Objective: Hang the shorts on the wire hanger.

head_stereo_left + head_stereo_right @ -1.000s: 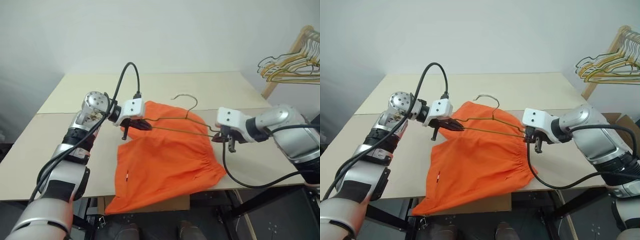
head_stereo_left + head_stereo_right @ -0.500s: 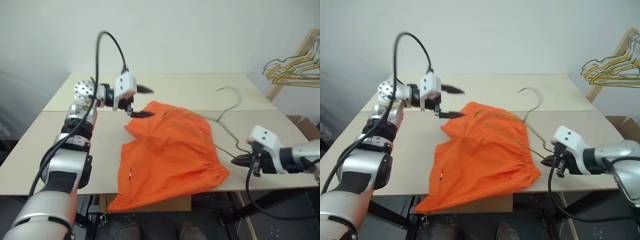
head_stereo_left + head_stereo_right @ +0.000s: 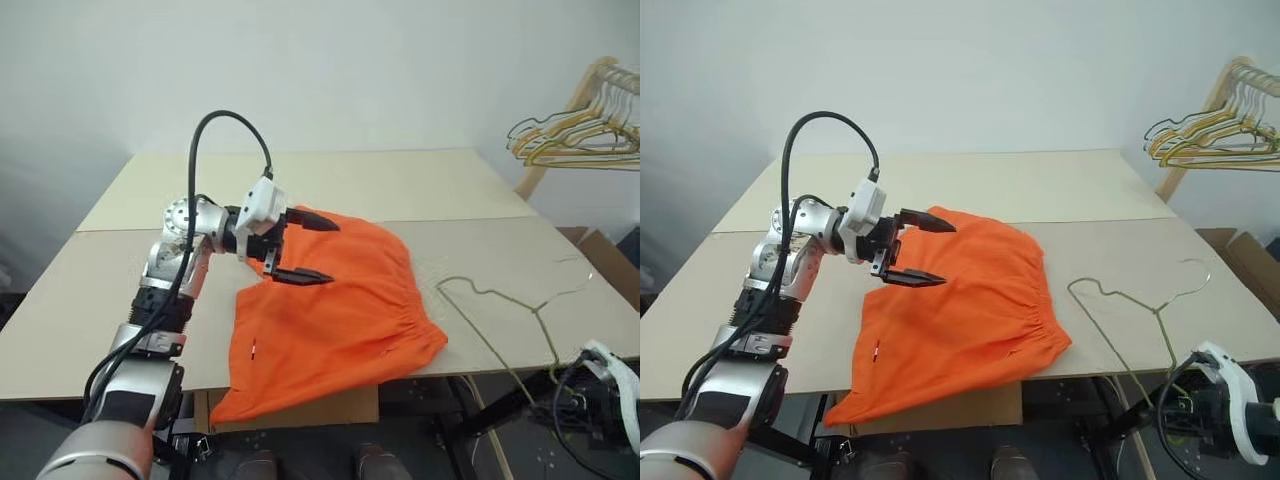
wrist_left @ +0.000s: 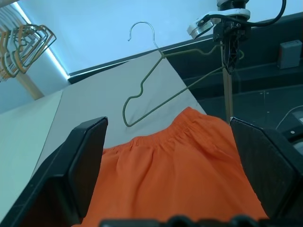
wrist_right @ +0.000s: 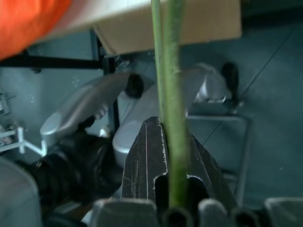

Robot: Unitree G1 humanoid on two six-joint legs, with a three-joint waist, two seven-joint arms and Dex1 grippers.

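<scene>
The orange shorts (image 3: 340, 305) lie flat on the table (image 3: 400, 180), one leg drooping over the front edge. My left gripper (image 3: 331, 253) hovers just above their upper left part, wide open and empty; the left wrist view has its fingers (image 4: 85, 156) spread either side of the shorts (image 4: 165, 189). The wire hanger (image 3: 500, 300) is held up over the bare table to the right of the shorts, apart from them, its far end reaching past the front right edge. There my right gripper (image 5: 163, 127) is shut on the wire (image 5: 168, 71), above table level.
A bunch of yellow and pale hangers (image 3: 570, 135) hangs on a wooden rack at the back right. A cardboard box (image 3: 300, 405) sits under the table's front edge. A seam runs across the tabletop between its two boards.
My left gripper opened, let go of the hanger and lifted. My right arm pulled the hanger right, off the shorts, and moved out past the table's front right edge.
</scene>
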